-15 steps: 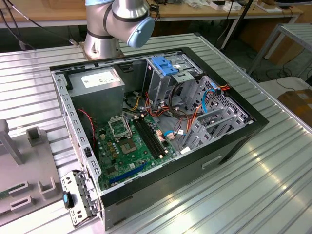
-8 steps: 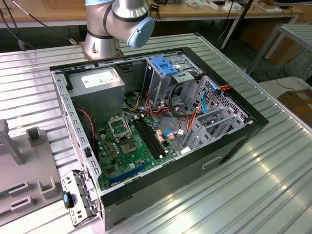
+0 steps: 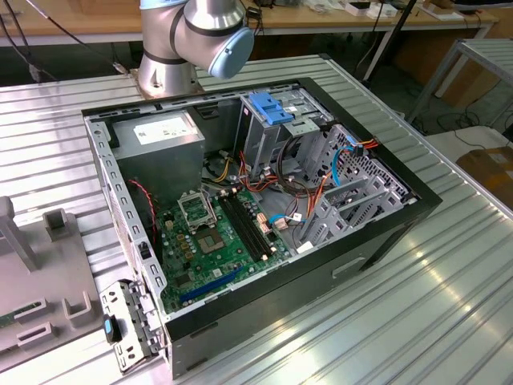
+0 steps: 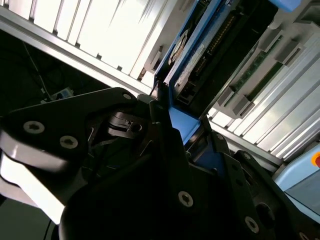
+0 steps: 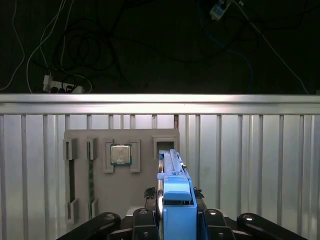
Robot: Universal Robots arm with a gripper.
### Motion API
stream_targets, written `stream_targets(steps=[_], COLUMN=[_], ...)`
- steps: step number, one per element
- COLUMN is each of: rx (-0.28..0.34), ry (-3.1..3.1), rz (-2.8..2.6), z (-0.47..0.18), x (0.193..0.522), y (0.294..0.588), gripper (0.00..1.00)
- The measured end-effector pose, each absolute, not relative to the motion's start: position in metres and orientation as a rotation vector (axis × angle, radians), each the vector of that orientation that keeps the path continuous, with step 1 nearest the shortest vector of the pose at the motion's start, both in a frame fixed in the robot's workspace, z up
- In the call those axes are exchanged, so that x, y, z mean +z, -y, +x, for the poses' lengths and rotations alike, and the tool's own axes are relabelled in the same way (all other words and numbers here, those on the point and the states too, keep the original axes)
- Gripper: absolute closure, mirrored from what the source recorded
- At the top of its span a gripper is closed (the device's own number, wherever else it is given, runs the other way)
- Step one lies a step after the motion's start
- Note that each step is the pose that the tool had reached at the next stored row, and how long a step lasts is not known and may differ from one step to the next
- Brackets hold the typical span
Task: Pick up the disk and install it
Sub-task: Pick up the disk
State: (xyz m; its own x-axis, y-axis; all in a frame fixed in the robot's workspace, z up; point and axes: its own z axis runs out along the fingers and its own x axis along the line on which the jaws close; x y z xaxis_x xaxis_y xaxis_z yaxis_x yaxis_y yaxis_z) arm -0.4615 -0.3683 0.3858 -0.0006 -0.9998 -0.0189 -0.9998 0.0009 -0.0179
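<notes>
Gripper (image 5: pixel 176 222) clamped on the blue tab end of the disk (image 5: pixel 174 172), which is held on edge near the grey tray (image 5: pixel 120 192). In the second wrist view the disk shows a dark body, a blue frame and a pale label (image 4: pixel 192 62) with unreadable print. Beyond, a chip (image 5: pixel 120 154) is seated in the tray on the ribbed table (image 5: pixel 250 165).

Case: open black computer tower (image 3: pixel 377 241) lying on its side on the ribbed metal bench (image 3: pixel 433 321).
Inside: green motherboard (image 3: pixel 212 245); grey power supply (image 3: pixel 156 136) at the far end, toward the exterior view's left; metal drive cage (image 3: pixel 268 120), light-blue top.
Fixture: grey tray (image 5: pixel 120 190) holding a processor chip (image 5: pixel 120 154).
</notes>
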Motion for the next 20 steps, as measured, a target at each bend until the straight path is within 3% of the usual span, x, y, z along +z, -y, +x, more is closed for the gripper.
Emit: stream_targets(steps=[20], rx=[0.0], ry=[-2.204], rz=[-2.203], z=[-0.461], x=[0.407], y=[0.368], gripper=[0.63])
